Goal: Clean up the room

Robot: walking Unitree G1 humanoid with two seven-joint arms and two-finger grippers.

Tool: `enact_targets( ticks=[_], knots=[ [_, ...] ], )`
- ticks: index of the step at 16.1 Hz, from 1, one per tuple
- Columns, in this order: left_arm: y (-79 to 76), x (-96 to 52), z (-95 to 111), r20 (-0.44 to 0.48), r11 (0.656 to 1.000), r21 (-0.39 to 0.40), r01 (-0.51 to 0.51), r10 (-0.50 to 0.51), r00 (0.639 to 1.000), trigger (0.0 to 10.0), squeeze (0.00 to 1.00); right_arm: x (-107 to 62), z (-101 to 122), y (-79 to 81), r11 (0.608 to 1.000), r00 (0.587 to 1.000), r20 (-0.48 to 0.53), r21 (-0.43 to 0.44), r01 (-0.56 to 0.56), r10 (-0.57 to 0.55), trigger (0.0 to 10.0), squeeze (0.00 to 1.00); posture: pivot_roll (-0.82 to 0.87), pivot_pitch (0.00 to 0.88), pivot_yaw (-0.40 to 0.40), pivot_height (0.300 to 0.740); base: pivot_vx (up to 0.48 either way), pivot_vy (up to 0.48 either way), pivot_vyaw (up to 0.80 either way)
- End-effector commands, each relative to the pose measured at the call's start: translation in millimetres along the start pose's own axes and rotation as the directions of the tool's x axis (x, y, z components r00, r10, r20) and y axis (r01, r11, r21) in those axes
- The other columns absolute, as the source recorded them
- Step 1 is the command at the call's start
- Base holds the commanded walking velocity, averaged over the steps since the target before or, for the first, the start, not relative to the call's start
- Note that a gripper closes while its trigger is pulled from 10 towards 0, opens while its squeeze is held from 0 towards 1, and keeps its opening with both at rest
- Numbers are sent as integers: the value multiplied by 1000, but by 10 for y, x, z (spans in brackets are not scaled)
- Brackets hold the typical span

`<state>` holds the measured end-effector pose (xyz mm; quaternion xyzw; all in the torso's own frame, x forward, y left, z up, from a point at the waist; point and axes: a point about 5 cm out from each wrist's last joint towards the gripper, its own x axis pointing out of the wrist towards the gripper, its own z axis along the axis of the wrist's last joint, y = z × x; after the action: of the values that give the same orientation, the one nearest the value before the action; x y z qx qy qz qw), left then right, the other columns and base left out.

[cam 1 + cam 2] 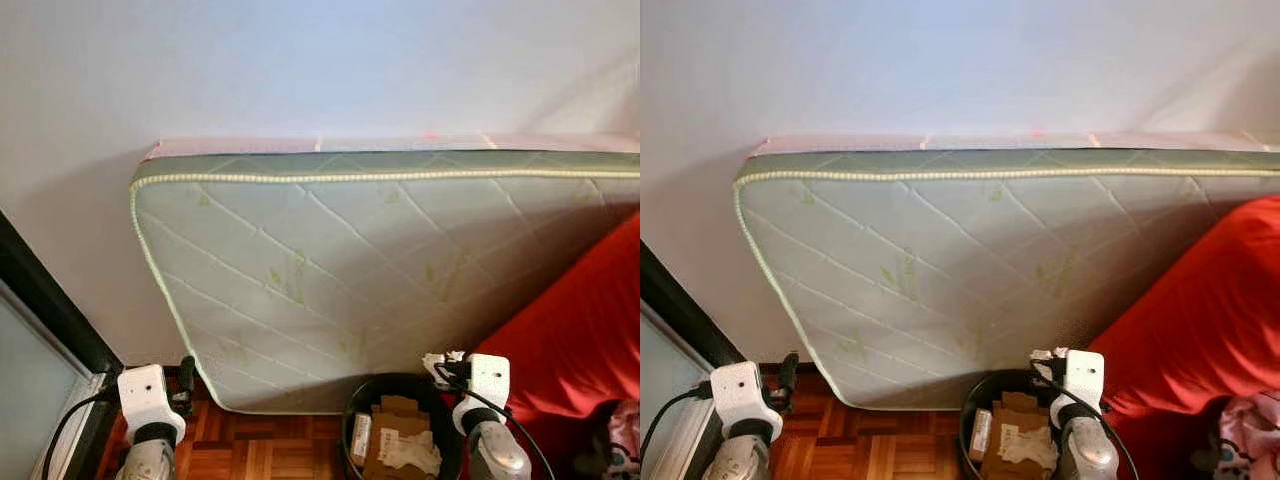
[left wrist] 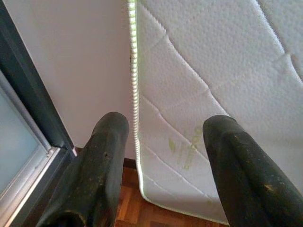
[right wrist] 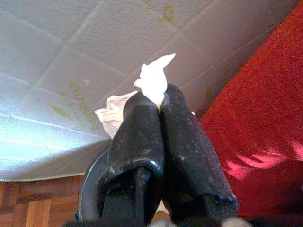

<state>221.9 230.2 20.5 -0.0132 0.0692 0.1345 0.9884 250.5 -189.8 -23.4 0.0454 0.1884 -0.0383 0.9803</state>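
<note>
A crumpled tissue (image 3: 154, 80) was pinched in the right gripper (image 3: 158, 101), held above the near bin (image 1: 352, 412); release was best made squarely over the opening. The left gripper (image 2: 163, 130) was spread, empty.

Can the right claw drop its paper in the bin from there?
Probably yes. The right claw, shut on the paper, sits right at the bin rim, with nothing between them.
</note>
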Motion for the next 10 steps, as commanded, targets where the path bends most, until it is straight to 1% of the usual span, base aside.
enact_targets(
  ticks=[1,2,3,4,5,6,10],
  knots=[
    [-6,-7,23,3,1000,1,3,-3,1000,10000,0,11,-2,2,1000,1000,-15,-6,3,-3,10000,0,81,4,-46,682,0,0,0],
    [10,-16,22,4,1000,-3,0,0,1000,10000,0,10,-17,-8,1000,1000,-31,-3,3,-3,10000,0,82,10,-47,682,0,0,0],
    [12,-19,27,4,1000,-4,1,-1,1000,10000,0,9,-17,-13,1000,1000,-29,2,0,0,10000,0,84,14,-48,672,0,0,0],
    [18,-17,32,5,1000,-5,2,-2,1000,10000,0,6,-19,-19,1000,1000,-30,-6,-1,1,10000,0,85,24,-49,667,0,0,0],
    [44,8,56,8,1000,-8,7,-7,1000,10000,0,8,-25,-38,999,999,-44,-36,4,-6,10000,0,87,40,-52,667,0,0,0],
    [56,18,70,12,1000,-10,13,-13,1000,10000,0,16,-22,-32,999,999,-51,-50,3,-5,10000,0,87,44,-53,667,0,0,0],
    [109,38,59,13,1000,-17,18,-18,1000,10000,0,72,54,4,999,999,-42,-50,-15,13,10000,0,99,49,-62,667,0,0,0]
  ],
)
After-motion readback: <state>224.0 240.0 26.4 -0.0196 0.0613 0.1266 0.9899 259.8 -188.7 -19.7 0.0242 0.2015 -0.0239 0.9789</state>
